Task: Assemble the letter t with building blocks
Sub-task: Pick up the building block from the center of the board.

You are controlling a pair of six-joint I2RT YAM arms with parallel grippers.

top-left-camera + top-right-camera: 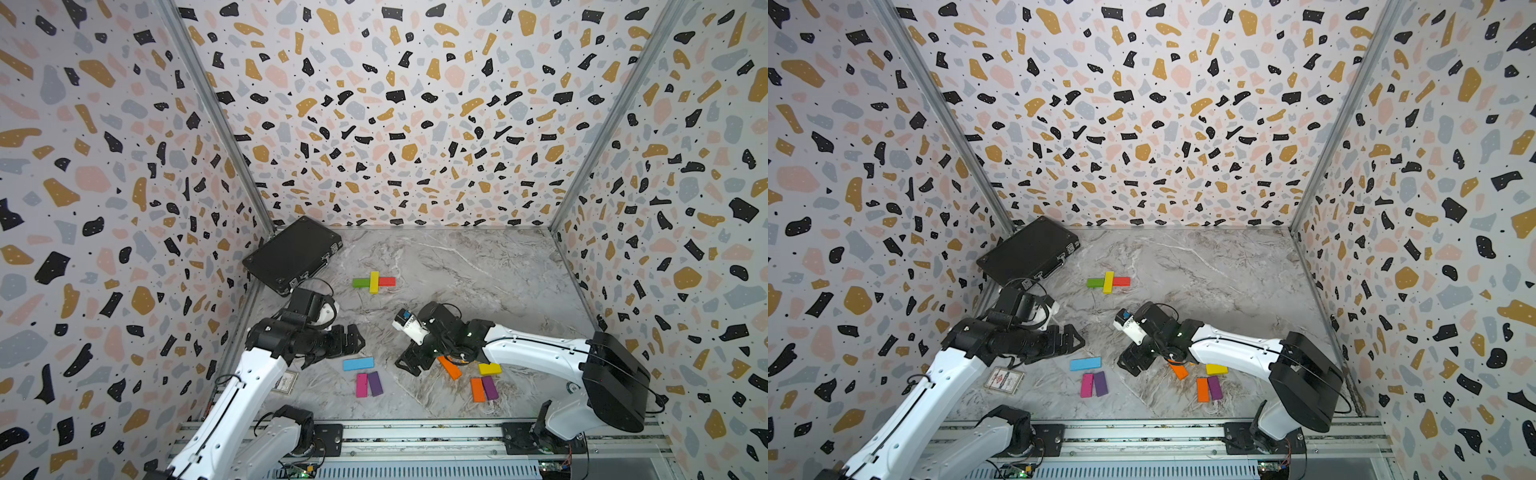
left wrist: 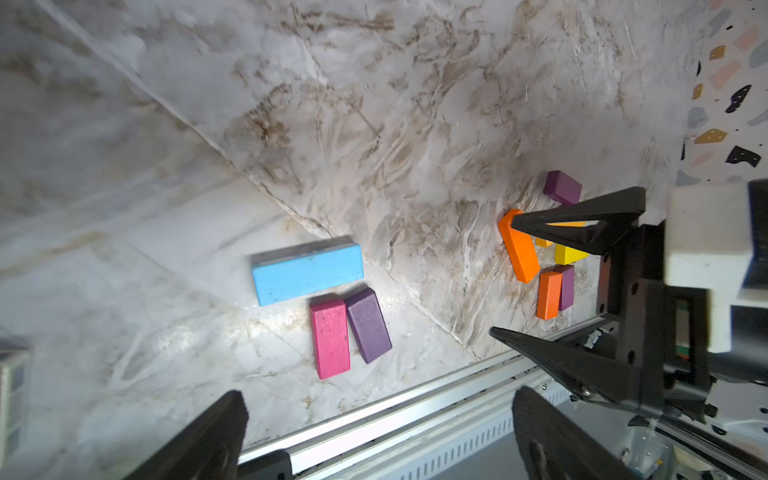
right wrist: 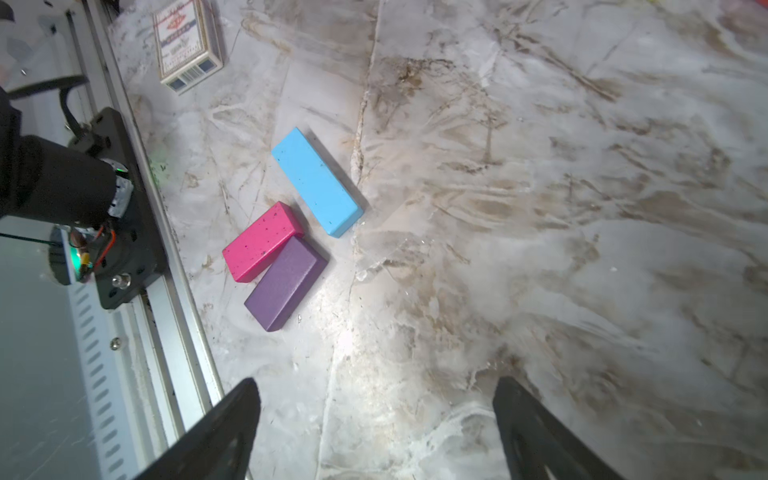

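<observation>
A green [image 1: 360, 283], an upright yellow [image 1: 374, 282] and a red block [image 1: 387, 281] form a cross mid-table. Nearer the front lie a blue block [image 1: 358, 363] [image 2: 307, 272] [image 3: 316, 180], a pink one [image 1: 361, 385] [image 3: 262, 241] and a purple one [image 1: 375, 383] [image 3: 284, 282]. Right of them sit an orange block [image 1: 449, 367], a yellow one [image 1: 489, 368], another orange [image 1: 477, 389] and another purple [image 1: 490, 387]. My left gripper [image 1: 358, 340] [image 2: 378, 399] hangs open and empty, left of and above the blue block. My right gripper [image 1: 407, 369] [image 3: 377, 386] is open and empty, just left of the slanted orange block.
A shut black case [image 1: 293, 253] leans in the back left corner. A small card box [image 1: 1004, 380] [image 3: 189, 43] lies by the left arm near the front. A metal rail [image 1: 415, 432] runs along the front edge. Patterned walls enclose three sides.
</observation>
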